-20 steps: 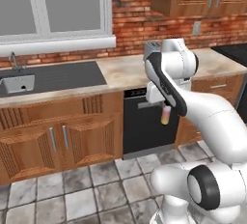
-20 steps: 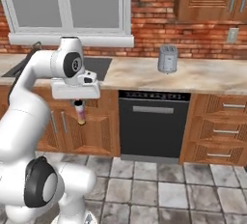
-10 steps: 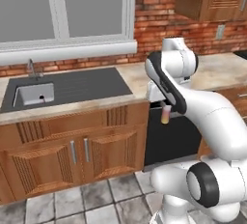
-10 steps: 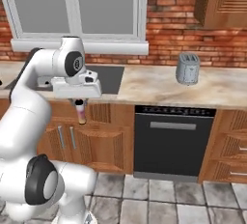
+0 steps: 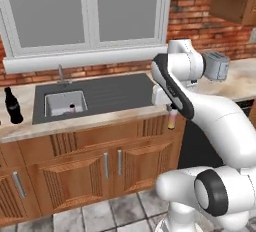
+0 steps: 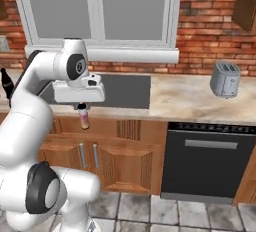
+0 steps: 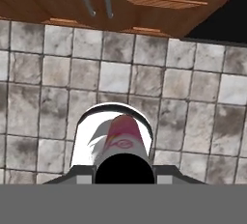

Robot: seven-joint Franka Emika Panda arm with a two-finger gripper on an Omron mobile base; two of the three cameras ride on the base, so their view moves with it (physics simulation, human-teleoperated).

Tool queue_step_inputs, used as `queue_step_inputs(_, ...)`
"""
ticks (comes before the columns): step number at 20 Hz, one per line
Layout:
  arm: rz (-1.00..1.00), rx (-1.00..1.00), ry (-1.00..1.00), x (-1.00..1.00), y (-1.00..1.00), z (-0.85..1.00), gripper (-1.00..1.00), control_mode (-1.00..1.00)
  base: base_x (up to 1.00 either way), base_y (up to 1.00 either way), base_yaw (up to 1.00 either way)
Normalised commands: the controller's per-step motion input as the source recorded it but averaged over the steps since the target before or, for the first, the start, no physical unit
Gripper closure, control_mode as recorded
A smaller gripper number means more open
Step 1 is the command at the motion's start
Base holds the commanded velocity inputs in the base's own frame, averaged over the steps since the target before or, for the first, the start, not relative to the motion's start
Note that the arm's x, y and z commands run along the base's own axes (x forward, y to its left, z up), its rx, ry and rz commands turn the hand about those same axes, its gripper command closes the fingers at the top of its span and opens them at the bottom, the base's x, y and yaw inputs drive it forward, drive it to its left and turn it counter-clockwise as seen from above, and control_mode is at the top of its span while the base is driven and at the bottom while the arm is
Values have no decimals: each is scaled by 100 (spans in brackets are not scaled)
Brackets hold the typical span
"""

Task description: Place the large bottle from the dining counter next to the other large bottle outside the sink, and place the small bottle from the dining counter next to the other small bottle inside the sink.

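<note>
Clearly the tool was clamped on the small bottle, which hung straight down from the jaws in front of the cabinet doors, below the edge of the surface and well off the floor. The right base view showed the same: the small bottle dangling under the tool, pale with a pinkish lower part. From the hand view the small bottle pointed away from the camera toward the tiles, its pink-and-white body partly ringed by a pale rim.

By the look of it this was a light, rigid thing, probably smooth-sided and a bit slippery, so a grip high on the neck or cap end, as it appeared to be held, left the body free to swing if the arm moved sharply. A hold nearer the middle would have been steadier, though the narrow top likely suited the fingers better.

The sink lay to the left on the surface, with what seemed a small item inside the basin; a dark large bottle stood outside it, near the left end. A toaster sat farther right.
</note>
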Motion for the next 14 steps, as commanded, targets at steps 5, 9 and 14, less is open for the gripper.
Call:
queue_step_inputs(5,0,0,0,0,0,0,100,100,45,73,0)
queue_step_inputs(9,0,0,0,0,0,0,100,100,60,60,0)
queue_step_inputs(14,0,0,0,0,0,0,100,100,100,34,0)
